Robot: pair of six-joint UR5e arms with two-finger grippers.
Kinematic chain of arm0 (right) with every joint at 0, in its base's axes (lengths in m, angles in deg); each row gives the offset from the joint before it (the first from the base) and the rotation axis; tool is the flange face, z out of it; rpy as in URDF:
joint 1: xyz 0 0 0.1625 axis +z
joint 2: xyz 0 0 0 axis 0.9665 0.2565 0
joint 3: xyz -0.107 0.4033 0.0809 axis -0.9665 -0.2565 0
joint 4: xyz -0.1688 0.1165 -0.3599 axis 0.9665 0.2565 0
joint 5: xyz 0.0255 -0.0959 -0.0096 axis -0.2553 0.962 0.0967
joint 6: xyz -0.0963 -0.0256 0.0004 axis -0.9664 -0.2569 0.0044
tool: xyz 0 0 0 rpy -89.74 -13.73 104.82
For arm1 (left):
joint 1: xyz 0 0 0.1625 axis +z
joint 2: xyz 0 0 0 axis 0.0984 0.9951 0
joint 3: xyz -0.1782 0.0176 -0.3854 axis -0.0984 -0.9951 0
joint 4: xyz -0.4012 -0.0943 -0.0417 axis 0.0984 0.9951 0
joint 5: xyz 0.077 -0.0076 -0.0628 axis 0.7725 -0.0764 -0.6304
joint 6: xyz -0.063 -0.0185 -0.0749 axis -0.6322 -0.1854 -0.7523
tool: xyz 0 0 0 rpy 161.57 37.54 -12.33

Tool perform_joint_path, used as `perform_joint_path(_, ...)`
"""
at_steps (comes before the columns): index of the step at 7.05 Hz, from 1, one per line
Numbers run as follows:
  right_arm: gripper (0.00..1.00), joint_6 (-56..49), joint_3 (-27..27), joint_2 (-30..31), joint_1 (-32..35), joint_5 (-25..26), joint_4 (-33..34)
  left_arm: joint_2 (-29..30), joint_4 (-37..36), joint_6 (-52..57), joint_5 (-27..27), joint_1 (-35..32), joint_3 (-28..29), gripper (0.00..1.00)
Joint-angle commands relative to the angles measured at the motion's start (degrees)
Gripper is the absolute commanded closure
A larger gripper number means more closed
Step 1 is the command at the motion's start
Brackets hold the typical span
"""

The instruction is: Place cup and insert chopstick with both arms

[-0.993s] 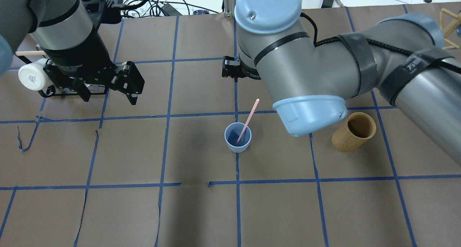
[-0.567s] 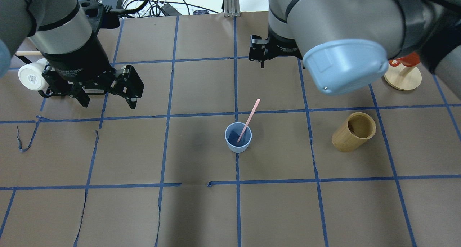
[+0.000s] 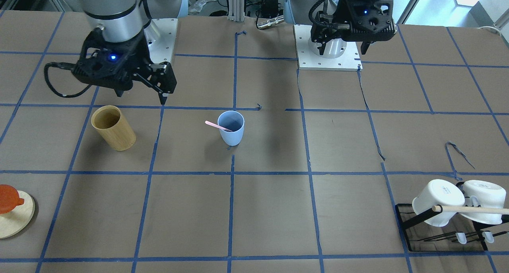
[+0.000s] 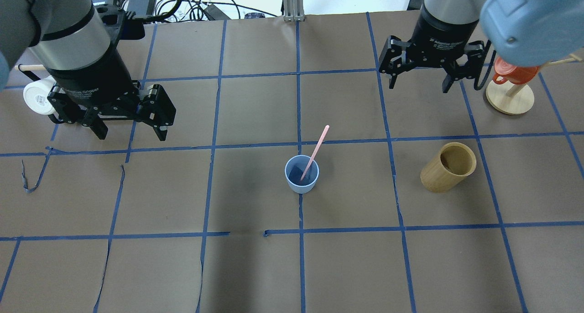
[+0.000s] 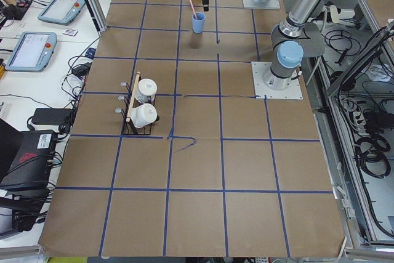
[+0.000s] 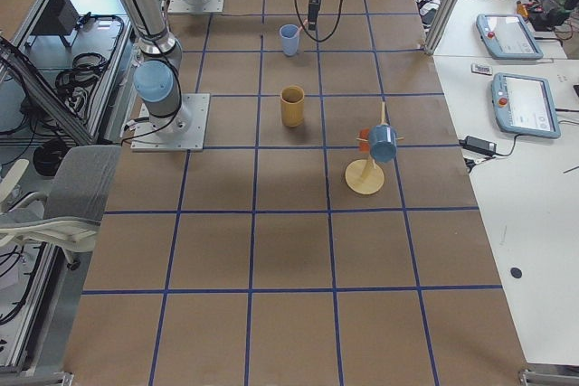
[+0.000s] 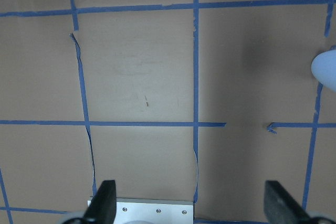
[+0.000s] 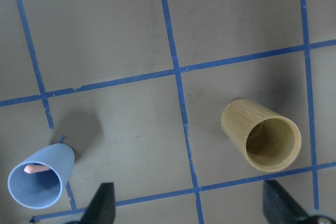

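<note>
We record the brown table point(image 4: 255, 267), gridded in blue tape. The left arm point(image 4: 68, 39) and right arm point(image 4: 449, 7) are cut off by the overhead frame. The left gripper point(image 4: 132, 133) hangs with fingers spread wide, holding nothing. The right gripper point(image 4: 419, 86) is likewise parted and empty. A wooden cylinder point(image 4: 445, 169) stands well apart on the right arm's side. The cup point(image 4: 294, 171) stands upright near the table's middle, clear of both grippers. The chopstick point(image 4: 317, 145) leans inside it, its lower end hidden by the cup wall.
</note>
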Motion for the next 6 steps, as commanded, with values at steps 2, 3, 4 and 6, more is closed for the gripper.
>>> perform_joint_path(2,0.0,-1.94,0.02,3.48,-2.02,0.33,-5.0,0.64,0.15,-0.14,0.24,0.73,-1.31,0.0)
perform_joint_path(3,0.0,-2.12,0.02,3.57,-2.11,-0.28,-5.0,0.83,0.07,-0.05,0.16,2.3,-2.62,0.0)
perform_joint_path(4,0.0,-2.12,0.02,3.57,-2.03,-0.38,-5.61,0.83,-0.89,-0.31,-0.11,3.79,-2.98,0.0)
perform_joint_path(6,0.0,-2.38,0.11,4.79,-2.03,1.11,-7.72,0.3,-2.92,-0.13,-0.28,3.9,-2.46,0.0)
